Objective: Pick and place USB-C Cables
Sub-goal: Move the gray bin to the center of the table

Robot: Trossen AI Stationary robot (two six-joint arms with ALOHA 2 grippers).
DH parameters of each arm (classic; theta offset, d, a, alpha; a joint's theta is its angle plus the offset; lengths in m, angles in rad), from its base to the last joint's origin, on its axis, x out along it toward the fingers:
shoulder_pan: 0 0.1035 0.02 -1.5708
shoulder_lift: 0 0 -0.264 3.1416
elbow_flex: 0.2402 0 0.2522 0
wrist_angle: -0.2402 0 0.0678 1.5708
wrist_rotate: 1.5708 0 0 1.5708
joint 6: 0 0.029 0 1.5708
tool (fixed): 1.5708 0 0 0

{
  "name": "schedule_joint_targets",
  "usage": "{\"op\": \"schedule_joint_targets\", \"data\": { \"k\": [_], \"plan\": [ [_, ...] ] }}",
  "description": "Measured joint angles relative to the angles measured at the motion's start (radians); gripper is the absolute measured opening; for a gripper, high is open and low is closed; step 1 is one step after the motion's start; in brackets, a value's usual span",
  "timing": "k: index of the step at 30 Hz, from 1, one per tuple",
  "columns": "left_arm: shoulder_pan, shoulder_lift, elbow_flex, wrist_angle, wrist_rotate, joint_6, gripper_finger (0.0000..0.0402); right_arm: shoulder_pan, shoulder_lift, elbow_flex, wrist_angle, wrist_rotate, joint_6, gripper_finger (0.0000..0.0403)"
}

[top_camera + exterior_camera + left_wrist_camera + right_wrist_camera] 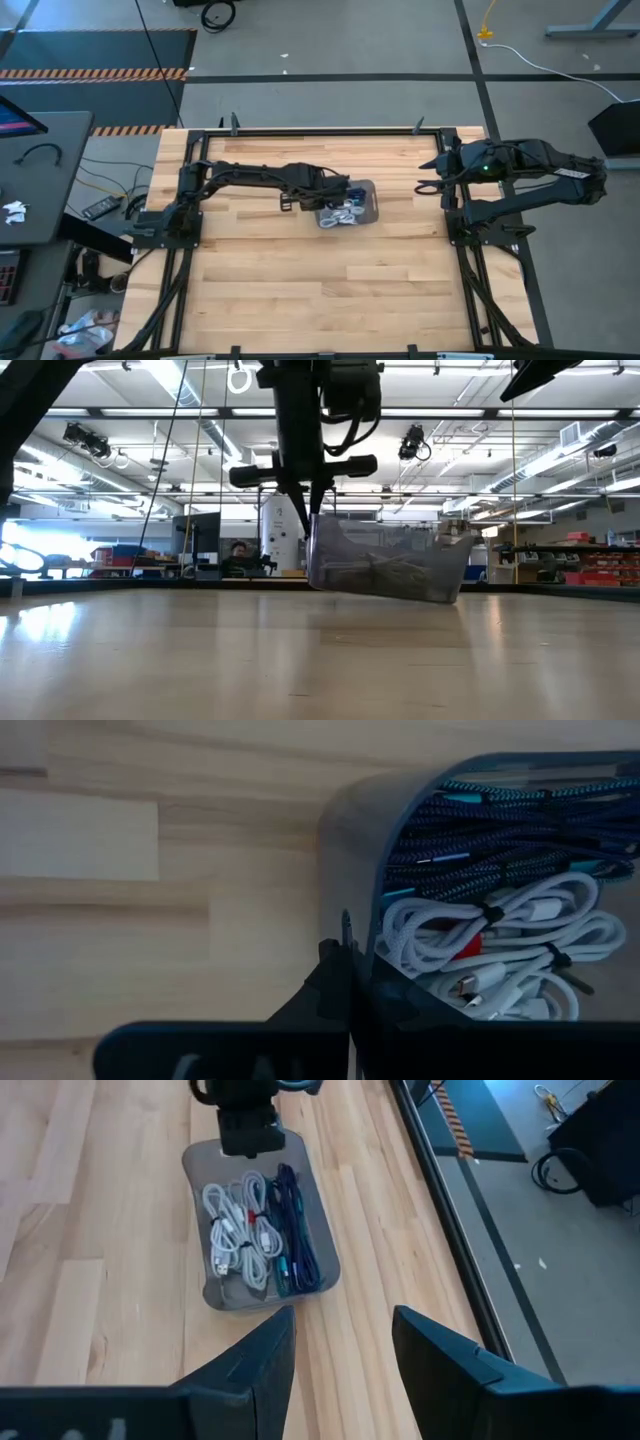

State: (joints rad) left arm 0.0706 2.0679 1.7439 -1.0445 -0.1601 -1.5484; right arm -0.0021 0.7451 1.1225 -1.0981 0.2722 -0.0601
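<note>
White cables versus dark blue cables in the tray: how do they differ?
The white cables are smooth-jacketed; the dark blue cables look braided. The white cables fill more of the tray, toward one long side; the dark blue cables run along the other. A red piece shows among the white ones only. Both lie bundled inside.

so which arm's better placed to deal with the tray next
Left. Its gripper grips the tray wall, one side tipped off the table, cables inside. The right gripper waits open near its base.

White and braided dark blue-teal USB-C Cables – one red-tipped – in grey translucent tray, pale striped wood table.
</note>
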Motion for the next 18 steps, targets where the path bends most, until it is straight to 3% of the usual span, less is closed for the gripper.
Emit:
{"op": "schedule_joint_targets", "data": {
  "k": [6, 11, 18],
  "plan": [
    [0.018, 0.027, -0.071, 0.037, 0.103, 0.032, 0.0006, 0.000, -0.009, -0.001, -0.008, 0.000, -0.005, 0.0173],
    [0.012, 0.003, -0.155, 0.043, 0.131, 0.013, 0.0003, 0.000, -0.012, -0.001, -0.011, 0.006, -0.014, 0.0173],
    [0.022, -0.025, -0.166, 0.040, 0.110, 0.028, 0.0004, 0.000, -0.013, -0.001, -0.013, 0.050, -0.023, 0.0173]
  ]
}}
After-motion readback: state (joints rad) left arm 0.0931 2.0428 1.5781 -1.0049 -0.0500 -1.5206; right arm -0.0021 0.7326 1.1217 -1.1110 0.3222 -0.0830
